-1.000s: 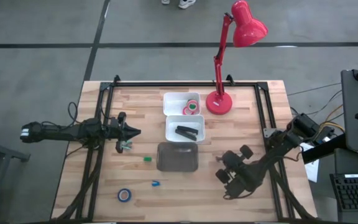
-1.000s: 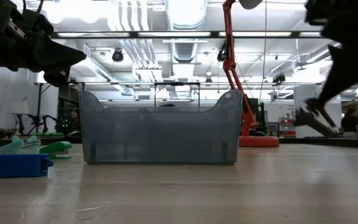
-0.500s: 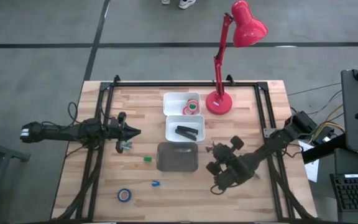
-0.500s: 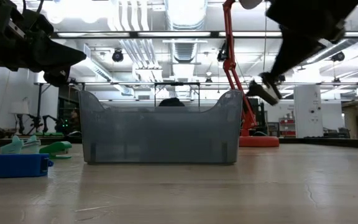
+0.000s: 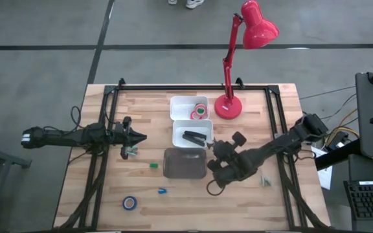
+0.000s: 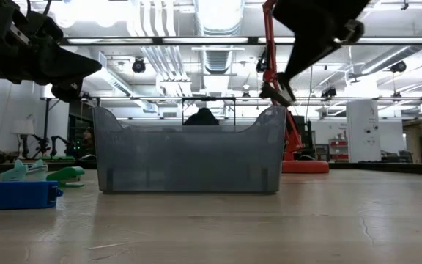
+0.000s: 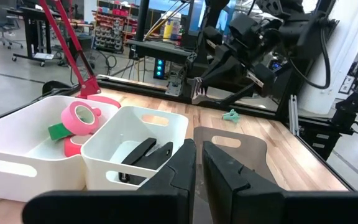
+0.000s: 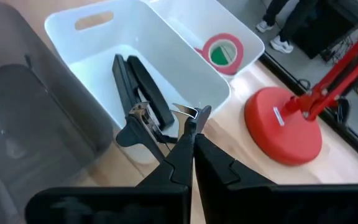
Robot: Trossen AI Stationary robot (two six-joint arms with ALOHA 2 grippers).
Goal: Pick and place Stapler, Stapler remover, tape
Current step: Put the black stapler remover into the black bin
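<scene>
My right gripper [image 8: 191,138] is shut on a black stapler remover [image 8: 157,124] with chrome claws. It hovers by the near right corner of the white bin [image 5: 207,125] that holds the black stapler [image 5: 194,136], which lies flat on the bin floor [image 8: 138,81]. Red, green and pink tape rolls [image 5: 200,110] lie in the far white bin [image 5: 179,103]. A blue tape roll [image 5: 129,202] lies flat near the table's near edge. My left gripper [image 5: 138,137] waits shut at the table's left, above teal removers [image 5: 131,152]. My right gripper pinches the stapler remover by its black body [image 8: 166,134] between the two fingertips [image 8: 182,152]. The fingers slant down from the table's near right side. The remover's chrome claws [image 8: 194,112] point away from the fingers. It is lifted clear above the table [image 6: 269,92].
An empty grey bin [image 5: 185,163] stands just near of the stapler bin. A red desk lamp [image 5: 226,107] stands on the far side, its head high over the table. A small green piece [image 5: 153,166], a blue block [image 5: 162,191] and a teal remover [image 5: 265,181] lie on the table.
My right gripper has swung from the table's near right part toward the left and far side, rising as it went, and now hangs beside the stapler bin with the black remover still in its fingers.
</scene>
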